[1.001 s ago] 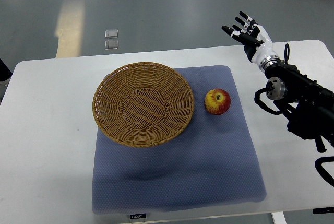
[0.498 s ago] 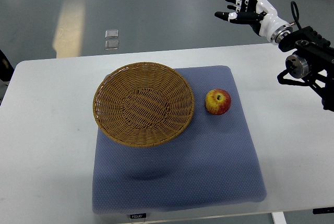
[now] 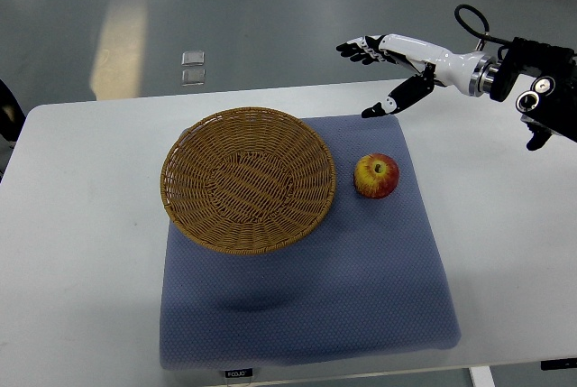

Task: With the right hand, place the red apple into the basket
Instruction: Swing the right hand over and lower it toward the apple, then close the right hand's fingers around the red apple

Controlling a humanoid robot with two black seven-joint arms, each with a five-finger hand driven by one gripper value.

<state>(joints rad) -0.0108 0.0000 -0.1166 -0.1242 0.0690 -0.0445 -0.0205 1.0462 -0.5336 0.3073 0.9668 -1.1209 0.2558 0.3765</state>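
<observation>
White table (image 3: 81, 225) carries a dimpled blue mat (image 3: 361, 288); the round woven wicker basket (image 3: 248, 179) sits there, red apple (image 3: 376, 175) just beside. Right hand (image 3: 388, 67) hovers above, fingers (image 3: 356, 48) spread wide, holding nothing.

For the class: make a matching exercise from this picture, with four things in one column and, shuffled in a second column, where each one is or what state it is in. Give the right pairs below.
Things
1. red apple
2. basket
3. right hand
4. blue mat

Places or states
A. empty, on the mat's left part
B. open, raised beyond the apple
C. lying flat on the white table
D. on the mat, right of the basket

Pairs: 1-D, 2-A, 3-B, 4-C
</observation>
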